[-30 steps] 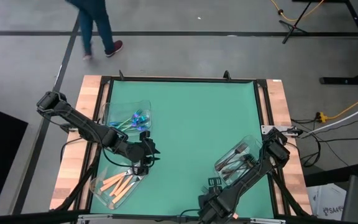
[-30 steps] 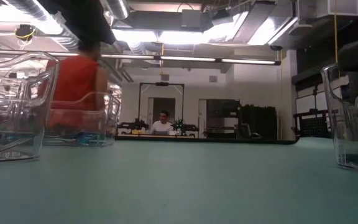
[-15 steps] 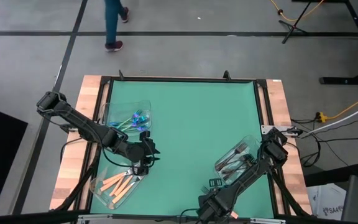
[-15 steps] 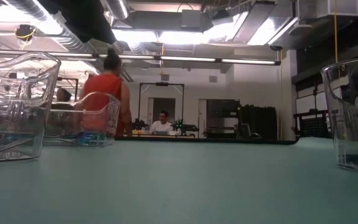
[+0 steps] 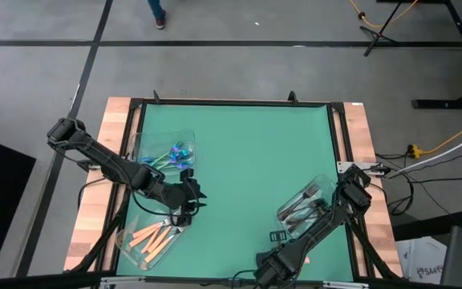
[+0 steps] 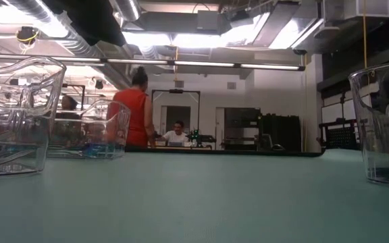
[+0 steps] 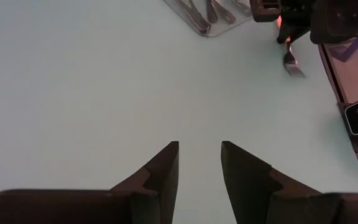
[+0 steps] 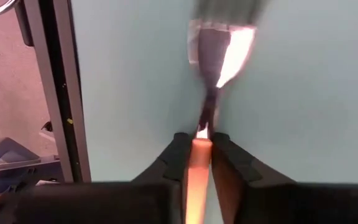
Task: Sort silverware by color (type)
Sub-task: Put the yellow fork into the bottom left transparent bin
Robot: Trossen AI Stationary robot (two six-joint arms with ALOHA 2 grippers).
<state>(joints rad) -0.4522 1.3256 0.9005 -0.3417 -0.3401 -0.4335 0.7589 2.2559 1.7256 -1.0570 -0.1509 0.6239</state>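
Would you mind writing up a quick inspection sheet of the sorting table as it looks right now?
Surface: green mat on a wood-edged table, bare in the middle.
Job's things: blue-teal forks in the far left tray; orange forks in the near left tray; dark forks in the right tray.
Clutter: nothing seen.
Grippers: right gripper at the near edge, shut on an orange-handled fork; left gripper open between the two left trays, holding nothing.
Cables: yellow and black leads on the floor to the right.
Surroundings: person in a red top walking behind the table.
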